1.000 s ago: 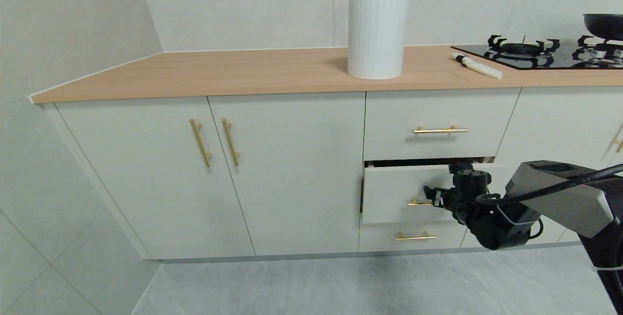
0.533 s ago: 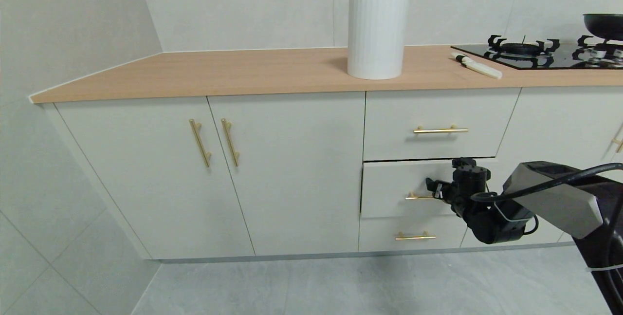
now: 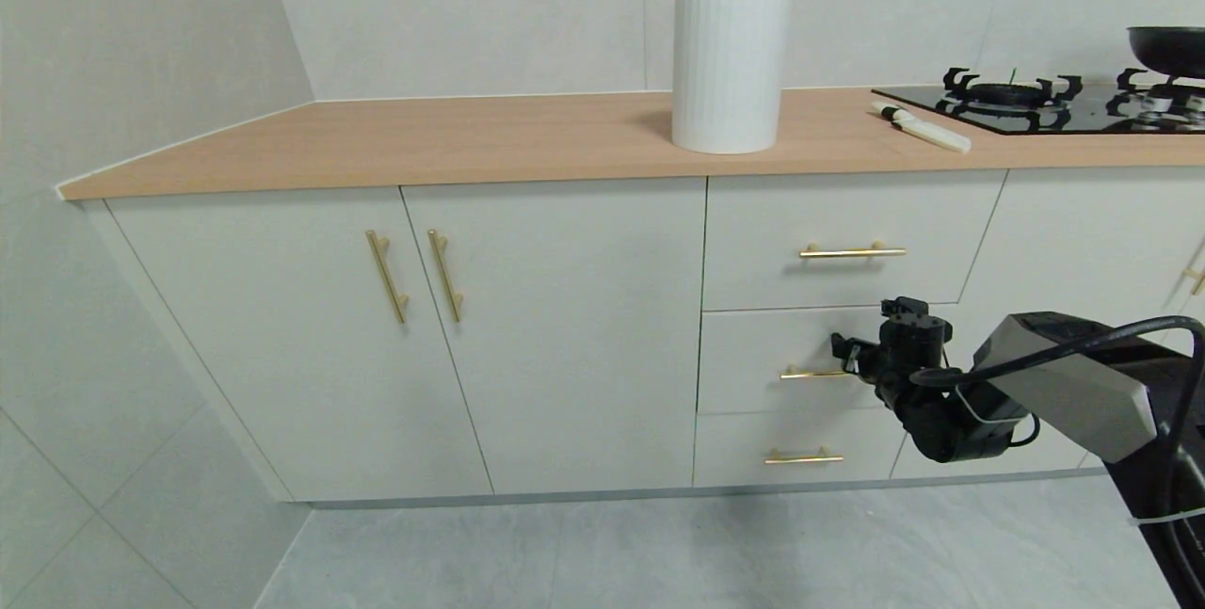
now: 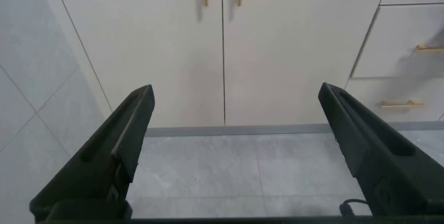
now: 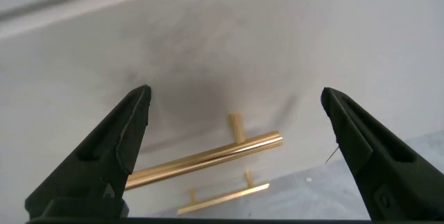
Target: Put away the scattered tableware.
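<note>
Two grippers are before me, and both stand open. The right gripper (image 3: 850,360) is low in front of the cabinet, at the middle drawer (image 3: 753,350), whose front sits flush with the drawer above and the one below. Its fingers are spread wide. The brass handle (image 5: 208,158) of this drawer lies across the gap between them, a little beyond the tips. I cannot tell if any finger touches it.

The left gripper (image 4: 236,92) also has its fingers wide apart and holds nothing. It faces the two cabinet doors (image 4: 222,37) and the grey floor (image 4: 229,175) below them.

The utensil (image 3: 921,127), pale and long like a knife, lies flat on the wooden worktop (image 3: 471,138), well above and apart from both grippers. It is just beside the near left corner of the black stove (image 3: 1036,110), and to the right of a tall white ribbed canister (image 3: 730,68) that stands upright. A dark pan (image 3: 1167,49) sits on the far right burner.
</note>
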